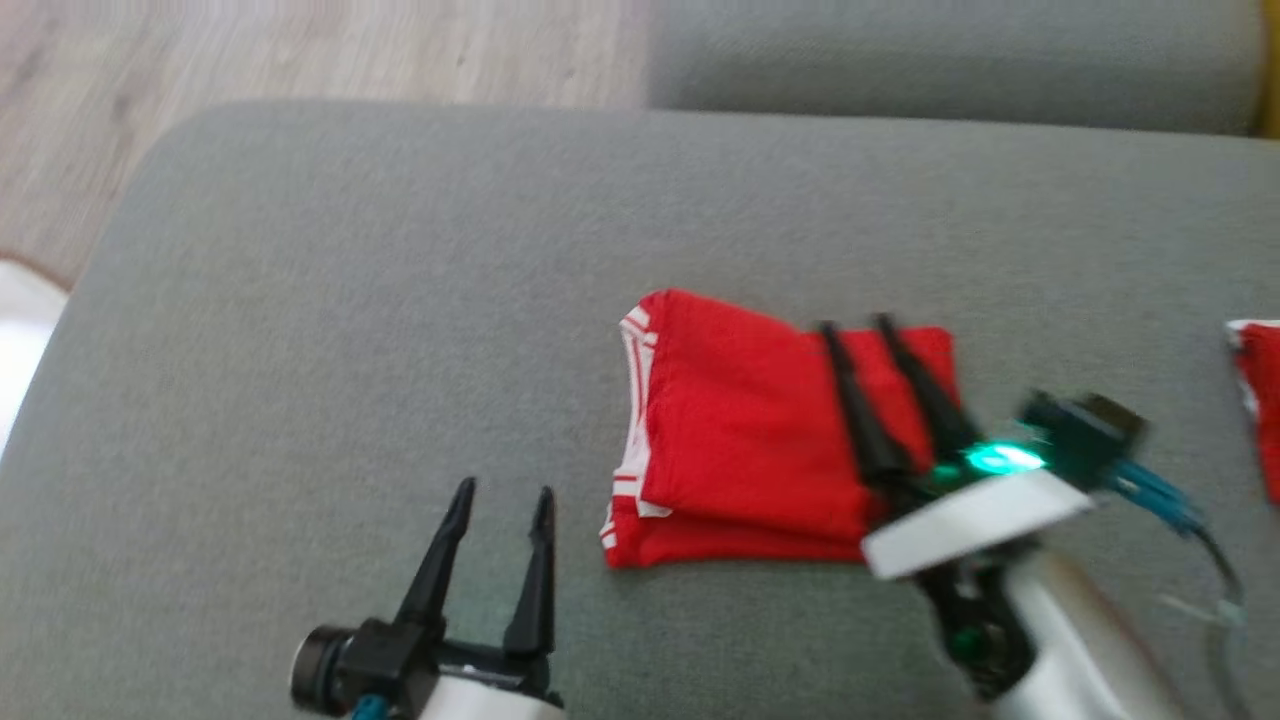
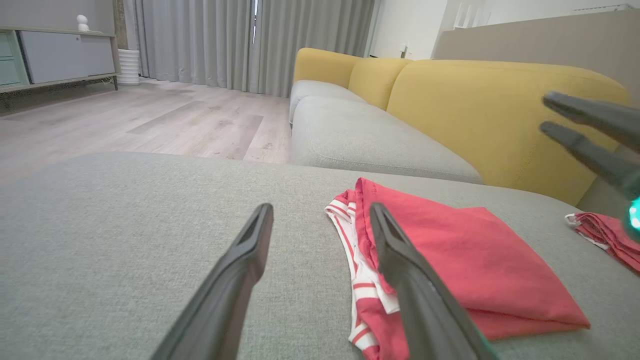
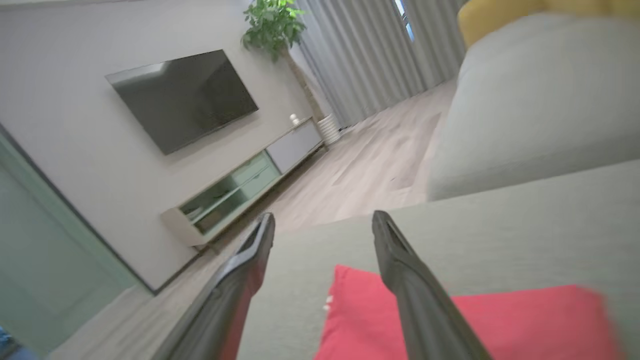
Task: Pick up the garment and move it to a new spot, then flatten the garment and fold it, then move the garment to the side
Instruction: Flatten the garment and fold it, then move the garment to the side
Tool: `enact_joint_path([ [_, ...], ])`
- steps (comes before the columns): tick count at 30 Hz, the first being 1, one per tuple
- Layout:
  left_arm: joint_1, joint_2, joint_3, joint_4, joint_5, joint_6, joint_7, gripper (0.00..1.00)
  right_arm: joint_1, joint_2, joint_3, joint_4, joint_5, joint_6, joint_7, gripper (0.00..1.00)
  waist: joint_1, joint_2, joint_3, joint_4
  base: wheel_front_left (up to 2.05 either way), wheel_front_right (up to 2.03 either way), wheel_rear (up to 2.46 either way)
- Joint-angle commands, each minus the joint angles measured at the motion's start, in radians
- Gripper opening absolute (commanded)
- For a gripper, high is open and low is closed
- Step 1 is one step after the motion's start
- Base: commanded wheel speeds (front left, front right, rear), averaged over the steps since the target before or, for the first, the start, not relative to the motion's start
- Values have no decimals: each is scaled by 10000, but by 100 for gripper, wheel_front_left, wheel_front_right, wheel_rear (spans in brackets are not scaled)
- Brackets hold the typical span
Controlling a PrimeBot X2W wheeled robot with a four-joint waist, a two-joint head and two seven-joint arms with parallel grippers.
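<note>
My left gripper (image 1: 504, 493) sits low over the seat cushion (image 1: 300, 300), on the side nearest me. Its fingers point straight ahead and are spread wide with nothing between them. My right gripper (image 1: 853, 325) reaches further in toward the cushion's middle. Its pale forearm (image 1: 1070, 640) rises from the lower right, and the fingers lean left. Those jaws stand apart too, gripping nothing. A green light (image 1: 1000, 460) glows at that wrist.

Grey cushion (image 1: 300, 350): left half open, free passage ahead of the left claw (image 1: 505, 490). Folded red garment (image 1: 740, 440) blocks the middle, with the right claw (image 1: 853, 322) over its right end. A second red cloth (image 1: 1262, 400) lies at the right edge, and the yellow backrest (image 2: 500, 115) walls off that side.
</note>
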State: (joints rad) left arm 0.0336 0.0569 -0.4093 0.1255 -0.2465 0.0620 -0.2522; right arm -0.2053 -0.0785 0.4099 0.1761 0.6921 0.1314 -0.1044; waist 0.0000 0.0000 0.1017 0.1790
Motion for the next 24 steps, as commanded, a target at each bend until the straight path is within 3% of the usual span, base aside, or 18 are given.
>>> enact_joint_path([
  [1, 138, -66, 568, -336, -12, 94, -95, 100, 381, -722, -267, -425, -811, -7, -688, 100, 0, 0, -551, -498, 0, 0, 0],
  [8, 493, -66, 954, -398, -300, 214, -95, 100, 1648, -1748, -1427, -161, -3262, -7, -1508, 100, 0, 0, -1000, -850, 0, 0, 0],
  [16, 825, -66, 1119, -356, -69, 278, -95, 100, 3299, -1113, -3057, -538, -5299, -7, -1570, 100, 0, 0, -1279, -853, 0, 0, 0],
  [24, 1051, -66, 1230, -256, 133, 183, -95, 100, 3910, -490, -3465, -677, -5828, -7, -1572, 100, 0, 0, -1413, -818, 0, 0, 0],
])
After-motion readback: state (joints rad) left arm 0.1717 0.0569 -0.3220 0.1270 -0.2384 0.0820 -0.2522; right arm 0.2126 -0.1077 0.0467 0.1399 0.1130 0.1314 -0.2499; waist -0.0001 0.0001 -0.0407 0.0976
